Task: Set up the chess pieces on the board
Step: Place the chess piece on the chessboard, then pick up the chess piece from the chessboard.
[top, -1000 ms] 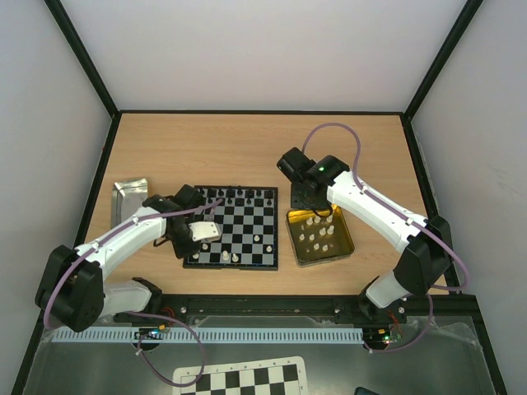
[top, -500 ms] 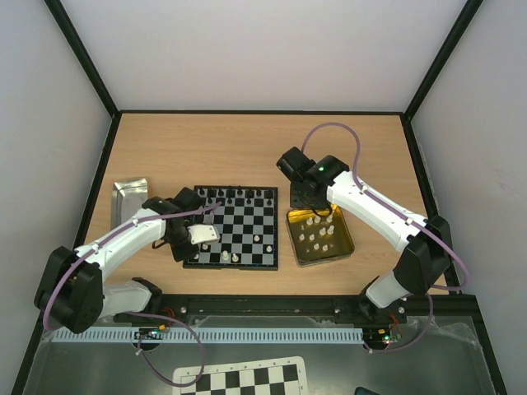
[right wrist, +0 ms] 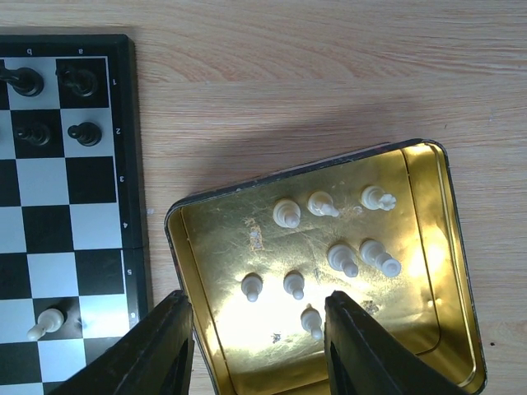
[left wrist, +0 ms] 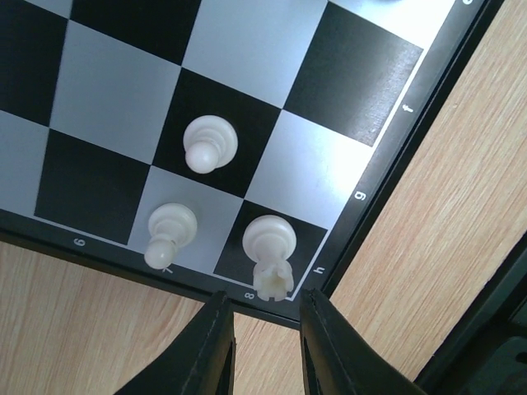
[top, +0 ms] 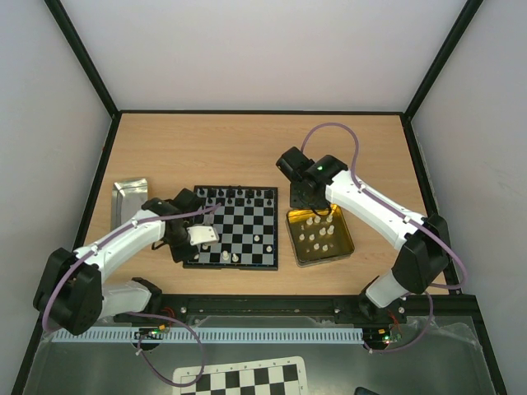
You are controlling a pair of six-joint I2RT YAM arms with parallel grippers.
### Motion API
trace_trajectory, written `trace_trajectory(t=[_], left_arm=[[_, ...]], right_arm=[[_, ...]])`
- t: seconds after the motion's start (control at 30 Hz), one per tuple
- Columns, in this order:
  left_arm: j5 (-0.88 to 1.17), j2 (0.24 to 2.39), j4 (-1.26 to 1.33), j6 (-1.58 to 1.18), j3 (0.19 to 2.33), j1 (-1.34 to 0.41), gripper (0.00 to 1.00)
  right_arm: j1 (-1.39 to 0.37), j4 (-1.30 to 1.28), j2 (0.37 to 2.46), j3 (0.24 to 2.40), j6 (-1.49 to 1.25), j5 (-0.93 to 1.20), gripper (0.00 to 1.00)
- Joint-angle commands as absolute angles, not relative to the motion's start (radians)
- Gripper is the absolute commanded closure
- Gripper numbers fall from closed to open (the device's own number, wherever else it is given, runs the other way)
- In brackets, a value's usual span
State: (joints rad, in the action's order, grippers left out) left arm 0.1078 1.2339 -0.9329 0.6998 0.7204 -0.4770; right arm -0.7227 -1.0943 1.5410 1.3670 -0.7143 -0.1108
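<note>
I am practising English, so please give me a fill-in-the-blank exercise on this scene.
All pieces in the tin are ___.
From above, the tin lies ___ of the board.
The left wrist view shows ___ whole white pieces.
The right gripper hangs over the ___.
Missing: white; right; three; tin.

The table shows pale wood grain with a matt finish. The board is smooth with a soft sheen, and its black squares look finely brushed. The cream-white chess pieces look like smooth, slightly glossy plastic. The black chess pieces are dark and duller. The gold tin is shiny metal, its floor mottled and mirror-bright in patches. The fingers of the left gripper look like matt black plastic.
</note>
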Motion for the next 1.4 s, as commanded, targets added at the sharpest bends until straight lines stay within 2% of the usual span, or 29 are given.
trace_trajectory(t=[0.0,0.3,0.4,0.53,0.83,1.0,1.37], left_arm=[[0.07,1.205,-0.926,0.709,0.711,-0.473,0.76],[0.057,1.194,-0.932,0.721,0.743,-0.412,0.76],[0.087,1.186,-0.951,0.726,0.781,-0.351,0.76],[0.138,1.174,-0.994,0.71,0.84,-0.32,0.76],[0.134,1.1,-0.99,0.663,0.848,-0.319,0.75],[0.113,1.124,-0.953,0.584,0.874,-0.319,0.74],[0.072,1.217,-0.887,0.355,0.983,-0.267,0.69]], right_arm=[[-0.715,-1.097,1.553,1.383,-0.706,-0.134,0.58],[-0.715,-1.105,1.556,1.416,-0.692,-0.119,0.58],[-0.718,-1.123,1.572,1.46,-0.685,-0.088,0.61],[-0.726,-1.123,1.588,1.497,-0.673,-0.048,0.59],[-0.877,-1.127,1.694,1.578,-0.675,-0.009,0.58],[-0.974,-1.088,1.732,1.575,-0.722,0.038,0.58],[-1.031,-1.003,1.711,1.457,-0.769,0.083,0.62]])
